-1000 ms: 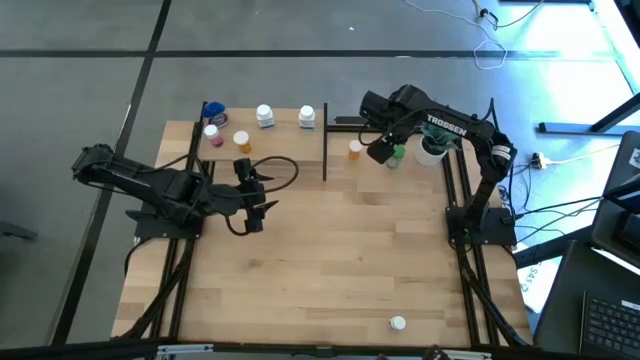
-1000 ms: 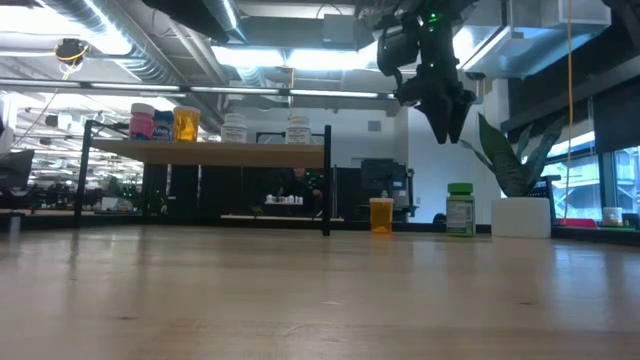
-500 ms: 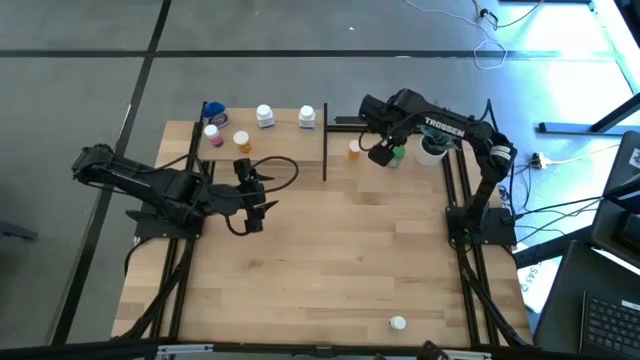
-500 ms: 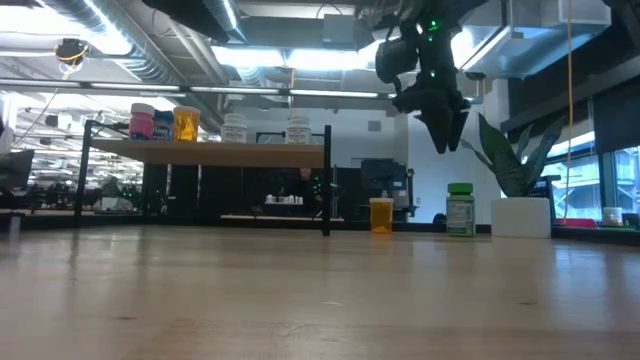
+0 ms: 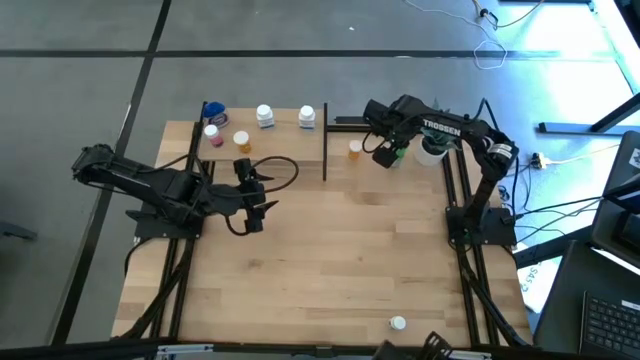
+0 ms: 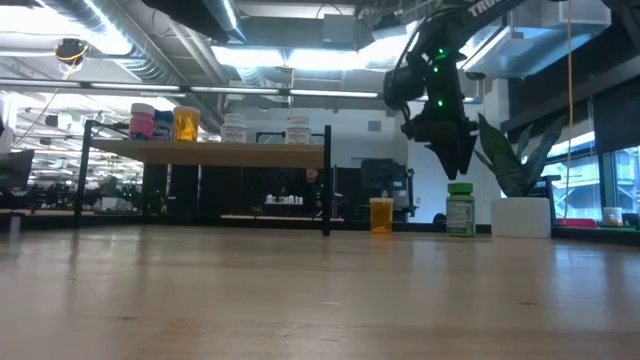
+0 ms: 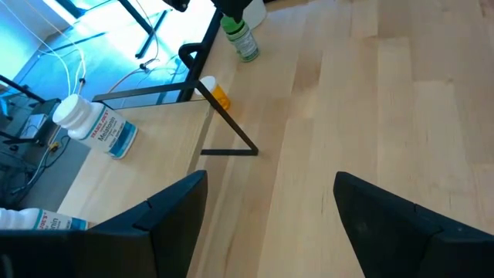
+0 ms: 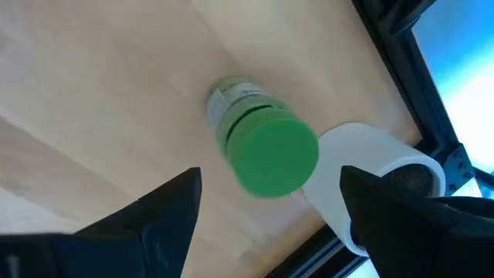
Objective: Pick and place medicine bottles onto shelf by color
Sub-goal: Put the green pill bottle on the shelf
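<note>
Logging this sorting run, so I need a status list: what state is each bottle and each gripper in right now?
Green bottle: upright on table, ungripped.
Orange bottle: upright on table, beside shelf.
Shelf bottles: five, upright.
White bottle: on table's near edge.
Right gripper: open above green bottle.
Left gripper: open, empty.

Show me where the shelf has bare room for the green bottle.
The shelf is bare along its near edge, toward the right post. Its back row is crowded: blue, pink, orange and two white bottles. The green bottle stands beneath the open right gripper.
</note>
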Robot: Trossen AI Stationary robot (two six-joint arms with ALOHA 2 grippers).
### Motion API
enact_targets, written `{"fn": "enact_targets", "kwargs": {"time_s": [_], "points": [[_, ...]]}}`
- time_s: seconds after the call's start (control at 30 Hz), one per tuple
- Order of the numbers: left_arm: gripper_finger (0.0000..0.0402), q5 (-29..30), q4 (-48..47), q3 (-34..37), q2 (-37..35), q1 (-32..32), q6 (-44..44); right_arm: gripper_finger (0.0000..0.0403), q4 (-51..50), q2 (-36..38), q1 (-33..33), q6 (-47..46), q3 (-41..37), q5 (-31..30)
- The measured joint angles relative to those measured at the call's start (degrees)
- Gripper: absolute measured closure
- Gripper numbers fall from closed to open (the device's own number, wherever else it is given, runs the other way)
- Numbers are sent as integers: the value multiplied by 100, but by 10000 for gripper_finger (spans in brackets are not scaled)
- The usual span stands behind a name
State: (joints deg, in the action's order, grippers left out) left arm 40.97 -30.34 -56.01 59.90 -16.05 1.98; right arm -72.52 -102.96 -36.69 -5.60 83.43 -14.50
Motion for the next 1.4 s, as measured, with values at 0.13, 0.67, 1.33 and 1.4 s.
{"fn": "enact_targets", "kwargs": {"time_s": [0.13,0.67,1.33,1.4], "points": [[125,2,-1,0,0,0,0,92,254,0,-107,170,-189,2],[125,0,-1,0,0,0,0,92,718,-2,-441,321,-581,421],[125,1,-1,1,-2,0,0,192,834,-2,-452,423,-584,684],[125,0,1,0,-1,1,0,193,835,0,-401,414,-583,684]]}}
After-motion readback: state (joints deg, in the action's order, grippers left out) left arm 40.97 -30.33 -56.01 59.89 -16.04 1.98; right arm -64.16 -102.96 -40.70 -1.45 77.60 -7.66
